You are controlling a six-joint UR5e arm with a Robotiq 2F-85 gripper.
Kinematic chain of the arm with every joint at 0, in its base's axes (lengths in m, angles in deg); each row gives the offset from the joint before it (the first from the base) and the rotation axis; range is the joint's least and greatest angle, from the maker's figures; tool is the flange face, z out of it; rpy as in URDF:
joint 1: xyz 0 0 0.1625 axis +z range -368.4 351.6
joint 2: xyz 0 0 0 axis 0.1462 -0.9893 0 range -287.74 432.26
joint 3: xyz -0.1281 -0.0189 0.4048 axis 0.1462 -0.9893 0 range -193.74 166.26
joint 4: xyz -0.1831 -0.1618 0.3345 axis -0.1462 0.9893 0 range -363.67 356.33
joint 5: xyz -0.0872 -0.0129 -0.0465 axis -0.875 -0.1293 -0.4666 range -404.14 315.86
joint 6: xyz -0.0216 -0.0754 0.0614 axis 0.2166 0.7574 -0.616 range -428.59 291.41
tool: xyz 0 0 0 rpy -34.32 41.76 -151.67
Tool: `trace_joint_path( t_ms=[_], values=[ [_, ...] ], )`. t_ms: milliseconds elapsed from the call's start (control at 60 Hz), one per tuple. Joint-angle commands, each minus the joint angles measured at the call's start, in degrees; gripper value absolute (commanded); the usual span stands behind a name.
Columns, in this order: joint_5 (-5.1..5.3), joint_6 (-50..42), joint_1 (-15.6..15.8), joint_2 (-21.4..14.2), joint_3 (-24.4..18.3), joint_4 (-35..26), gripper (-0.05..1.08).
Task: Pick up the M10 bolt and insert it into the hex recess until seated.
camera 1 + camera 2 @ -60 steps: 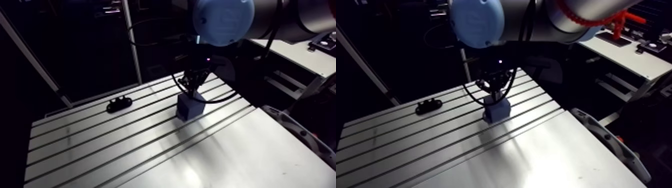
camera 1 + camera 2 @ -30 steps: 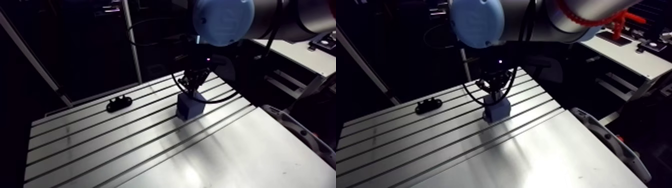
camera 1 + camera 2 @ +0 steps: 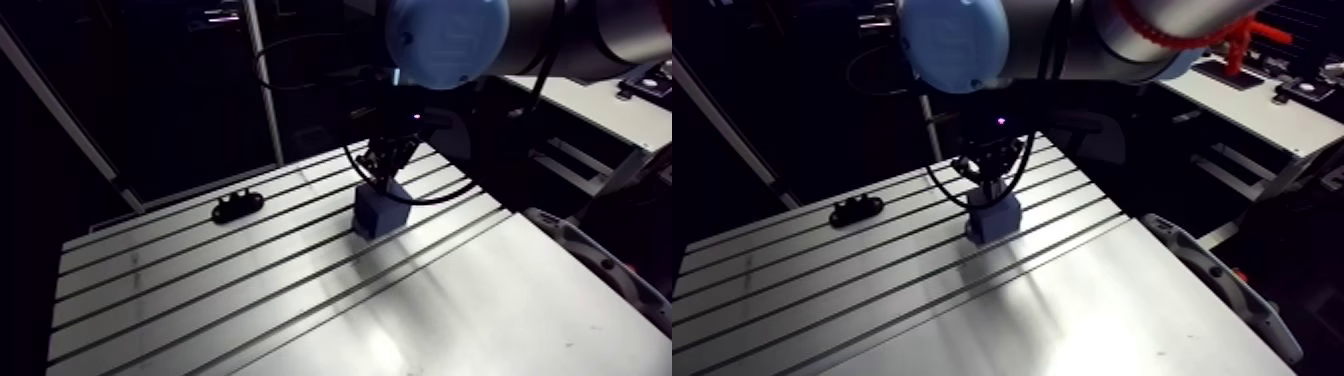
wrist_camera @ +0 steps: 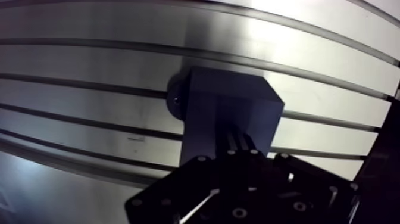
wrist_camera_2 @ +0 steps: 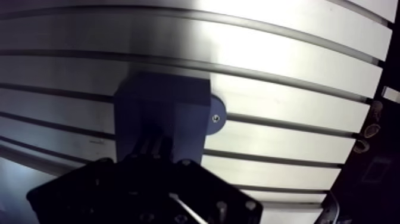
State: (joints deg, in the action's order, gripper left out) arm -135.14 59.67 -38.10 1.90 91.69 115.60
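The hand hangs directly over the blue square plastic block on the slotted aluminium tabletop, likely for a straight push; whether it grips anything I cannot tell (the M10 bolt is hidden beneath it).

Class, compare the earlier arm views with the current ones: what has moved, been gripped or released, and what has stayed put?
Nothing visibly changed. The gripper is right above the blue block on the table, as it was earlier, and the black part lies where it did.
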Motion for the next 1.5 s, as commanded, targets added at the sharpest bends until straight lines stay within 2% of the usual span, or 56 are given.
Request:
trace_joint_path(
  t_ms=[17, 700, 717, 733, 750, 767, 783, 800, 817, 833, 850, 867, 883, 900, 917, 933, 1183, 1300, 1433, 1500],
  values=[
    [0.17, 0.72, -0.02, -0.17, -0.44, -0.20, 1.08],
    [0.18, 0.73, 0.24, -1.63, -0.62, -1.00, 1.07],
    [0.17, 0.73, 0.24, -1.81, -0.62, -1.01, 1.01],
    [0.17, 0.73, 0.24, -1.81, -0.62, -1.01, 1.01],
    [0.24, 0.73, 0.24, -2.06, -0.62, -1.08, 0.90],
    [0.24, 0.73, 0.24, -2.06, -0.62, -1.08, 0.90],
    [0.10, 0.73, 0.24, -2.39, -0.69, -1.17, 0.73],
    [0.01, 0.73, 0.24, -2.74, -0.70, -1.40, 0.49],
    [0.01, 0.73, 0.24, -2.74, -0.70, -1.40, 0.49],
    [0.07, 0.73, 0.24, -3.10, -0.85, -1.66, 0.24],
    [0.07, 0.73, 0.24, -3.10, -0.85, -1.66, 0.24],
    [0.08, 0.66, 0.24, -3.37, -1.03, -2.00, 0.15],
    [0.08, 0.66, 0.24, -3.37, -1.03, -2.00, 0.15],
    [0.15, 0.57, 0.24, -3.64, -1.20, -2.35, 0.08],
    [0.15, 0.57, 0.24, -3.64, -1.20, -2.35, 0.08],
    [0.17, 0.48, 0.24, -3.90, -1.23, -2.55, 0.01],
    [-0.10, -0.79, 0.16, -6.79, -1.57, -3.50, 0.01],
    [-0.18, -2.42, 0.32, -8.77, -2.34, -6.87, 0.01],
    [-0.34, -4.46, 2.99, -10.50, -3.79, -10.01, 0.01],
    [-0.87, -6.58, 4.08, -11.91, -4.93, -13.75, 0.01]
  ],
)
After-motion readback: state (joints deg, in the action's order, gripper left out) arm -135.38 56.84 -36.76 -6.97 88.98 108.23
